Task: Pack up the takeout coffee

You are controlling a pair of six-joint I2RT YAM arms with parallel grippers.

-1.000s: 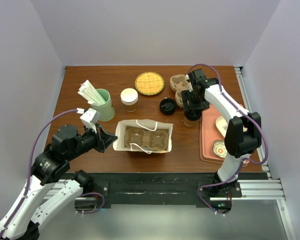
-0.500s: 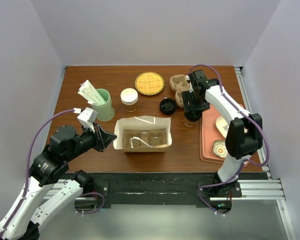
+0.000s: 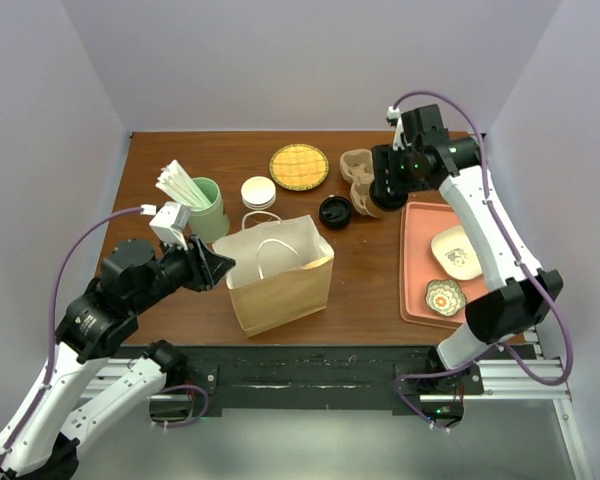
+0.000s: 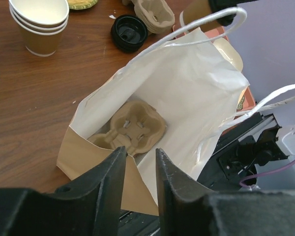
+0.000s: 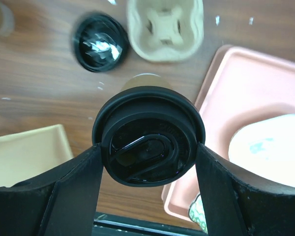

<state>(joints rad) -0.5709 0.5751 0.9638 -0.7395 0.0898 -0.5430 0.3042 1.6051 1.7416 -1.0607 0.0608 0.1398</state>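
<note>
The brown paper bag (image 3: 280,275) stands upright in the middle of the top view, its mouth gaping upward and its white handles arched over the opening. A pulp carrier (image 4: 132,129) lies flat on its floor. Bare wood of the table (image 3: 375,290) runs between the bag's right side and the pink tray (image 3: 412,300) at the right edge. Behind the bag the room is tighter, with a stack of paper cups (image 3: 258,195), a loose black lid (image 3: 333,211) and spare pulp carriers (image 3: 358,165) strung across the upper middle. The left gripper (image 4: 139,172) sits at the bag's left rim, its jaws narrowly apart with the rim's edge showing in the gap. I can't tell whether they touch the paper. Up in the upper right, the right gripper (image 5: 148,162) has the takeout coffee (image 5: 148,140) clamped between its fingers (image 5: 71,191), one on each side of the black lid. The cup hangs above the table between the loose lid and the tray's corner, well apart from the bag.
</note>
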